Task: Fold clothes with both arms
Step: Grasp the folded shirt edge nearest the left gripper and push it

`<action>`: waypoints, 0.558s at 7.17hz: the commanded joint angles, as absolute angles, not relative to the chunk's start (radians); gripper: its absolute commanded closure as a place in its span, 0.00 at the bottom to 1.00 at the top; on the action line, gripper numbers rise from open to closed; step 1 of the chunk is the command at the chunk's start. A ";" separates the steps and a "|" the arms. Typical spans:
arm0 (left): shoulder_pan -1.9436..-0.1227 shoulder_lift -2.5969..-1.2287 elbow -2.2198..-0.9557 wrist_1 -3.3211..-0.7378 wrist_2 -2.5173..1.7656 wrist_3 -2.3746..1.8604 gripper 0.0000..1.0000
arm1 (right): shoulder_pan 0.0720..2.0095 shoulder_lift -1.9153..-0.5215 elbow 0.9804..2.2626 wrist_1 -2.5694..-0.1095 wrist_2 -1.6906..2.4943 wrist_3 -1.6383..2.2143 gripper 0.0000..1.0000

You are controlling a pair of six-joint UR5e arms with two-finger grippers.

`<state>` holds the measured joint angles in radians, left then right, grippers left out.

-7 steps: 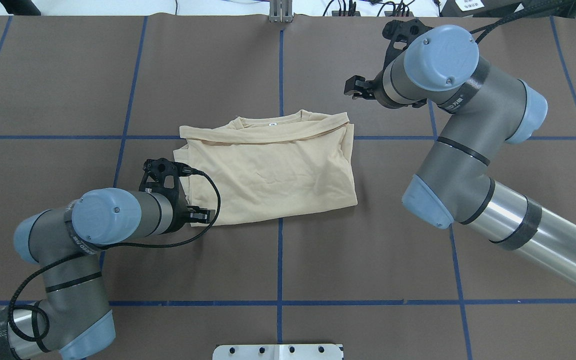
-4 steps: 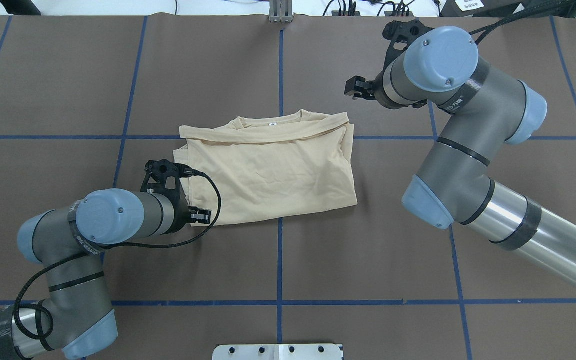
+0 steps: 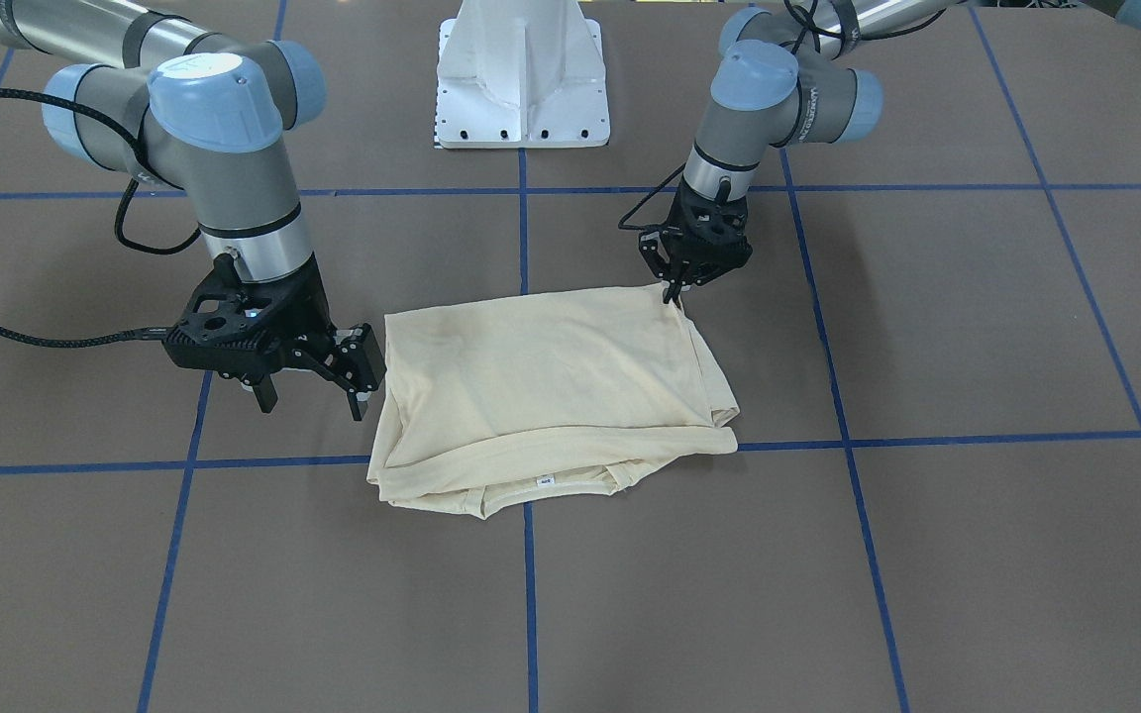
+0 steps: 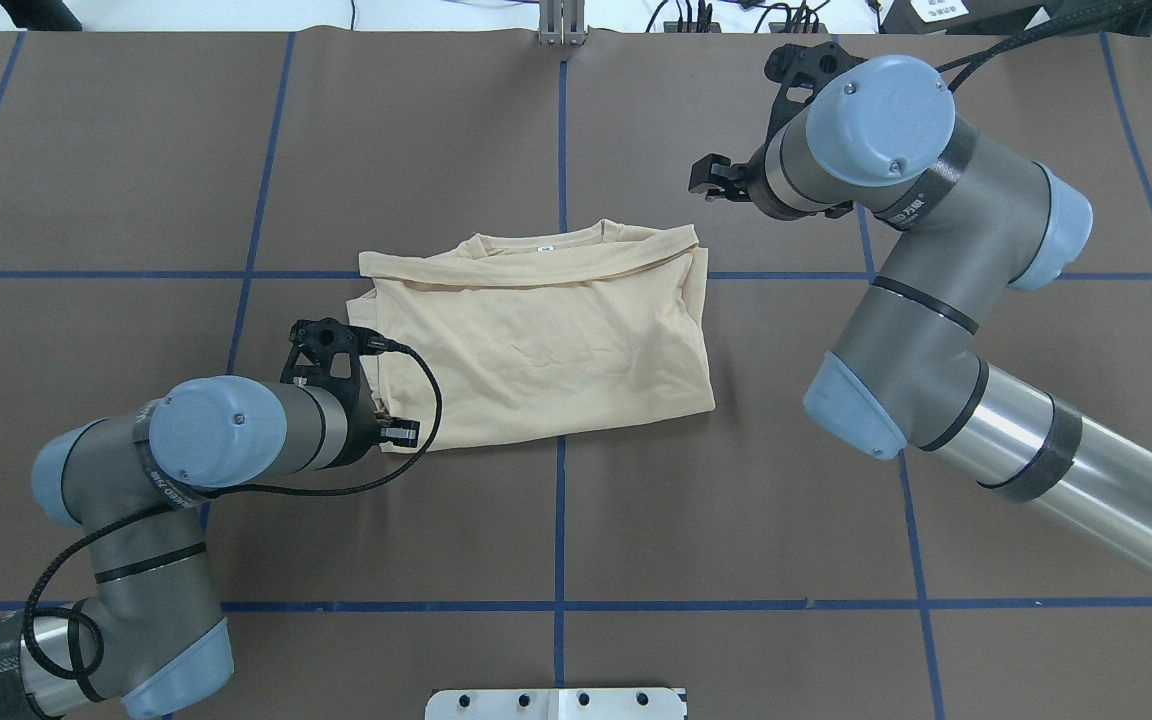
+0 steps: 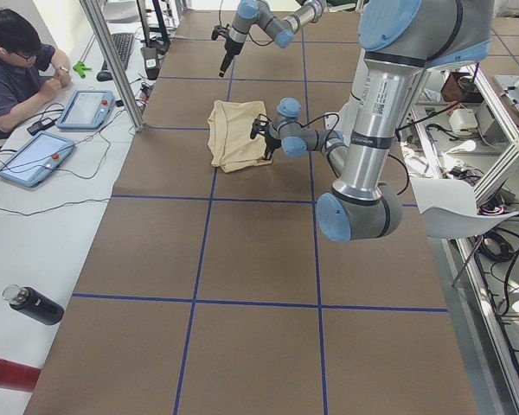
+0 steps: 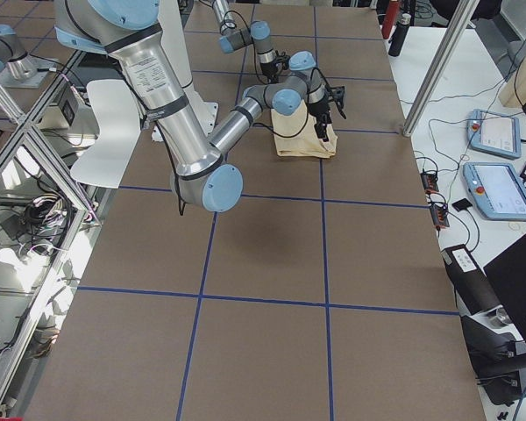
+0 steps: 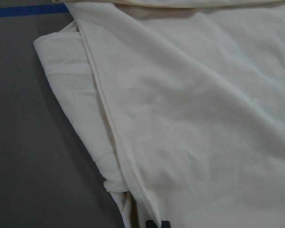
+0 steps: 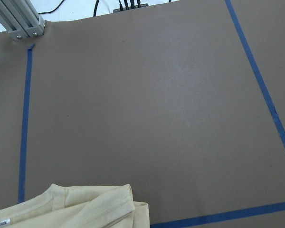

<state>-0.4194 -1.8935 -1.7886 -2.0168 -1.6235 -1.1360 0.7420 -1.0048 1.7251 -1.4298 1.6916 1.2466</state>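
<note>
Across the table, front view: the T-shirt (image 3: 551, 386) lies folded to a rough rectangle in the middle of the table (image 3: 927, 574). Its neck label (image 3: 545, 482) is on the edge away from the robot.
Left gripper (image 3: 674, 287): tips down on the shirt corner nearest the robot, jaws drawn together. I cannot tell whether cloth is nipped between them. I'd judge it is there to pull that corner and turn the shirt on the table.
Right gripper (image 3: 318, 386): just beside the opposite side edge, jaws spread wide, nothing in them. It looks to be kept clear of the cloth.
Overhead: the left gripper sits at the near corner; the right one is apart from the cloth, off the collar end.
Left wrist: cream fabric fills the view, with layered fold edges showing. A dark bit at the bottom is unclear.
Right wrist: mostly bare table and blue tape lines (image 8: 23, 118), with only the collar corner low down, so this gripper hangs raised.
Side views: both arms bend over the shirt, too small to judge the jaws. A person (image 5: 17, 60) sits at a side desk.
</note>
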 commanded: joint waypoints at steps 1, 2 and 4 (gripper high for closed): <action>-0.498 -1.881 -1.777 -2.010 -1.618 -1.000 1.00 | 0.739 -1.005 1.724 -1.428 1.690 1.247 0.00; -0.576 -1.893 -1.711 -2.010 -1.618 -0.920 1.00 | 0.739 -1.005 1.721 -1.428 1.690 1.249 0.00; -0.786 -2.073 -1.460 -2.023 -1.620 -0.710 1.00 | 0.735 -1.005 1.718 -1.428 1.690 1.250 0.00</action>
<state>-0.6602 -1.9604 -1.6118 -2.0176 -1.6194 -0.8374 0.7370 -1.0048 1.7207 -1.4281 1.6905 1.2489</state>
